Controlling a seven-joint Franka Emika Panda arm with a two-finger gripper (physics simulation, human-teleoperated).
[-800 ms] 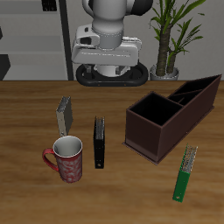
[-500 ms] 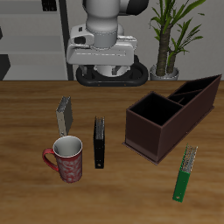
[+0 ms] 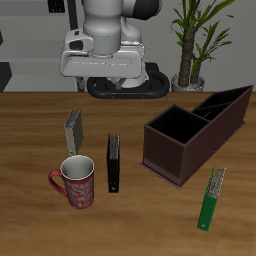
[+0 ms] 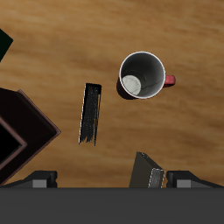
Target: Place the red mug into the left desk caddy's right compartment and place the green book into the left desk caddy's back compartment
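Observation:
The red mug [image 3: 77, 183] stands upright near the table's front edge, its white inside showing in the wrist view [image 4: 143, 74]. The green book [image 3: 211, 197] stands upright by the front edge, beyond the left desk caddy [image 3: 196, 131]; only its corner [image 4: 4, 41] shows in the wrist view. The caddy's squarish right compartment [image 3: 172, 127] is its end section nearest the mug. My gripper [image 4: 112, 181] hangs high at the back of the table [image 3: 103, 70], open and holding nothing, well above the mug and the books.
A black book [image 3: 115, 162] lies between the mug and the caddy. A grey book [image 3: 75, 128] stands farther back, just below my gripper in the wrist view [image 4: 149, 171]. A potted plant [image 3: 193, 45] stands behind the caddy.
My gripper has shifted sideways along the back of the table, toward the side of the grey book and the mug. Nothing on the table has moved.

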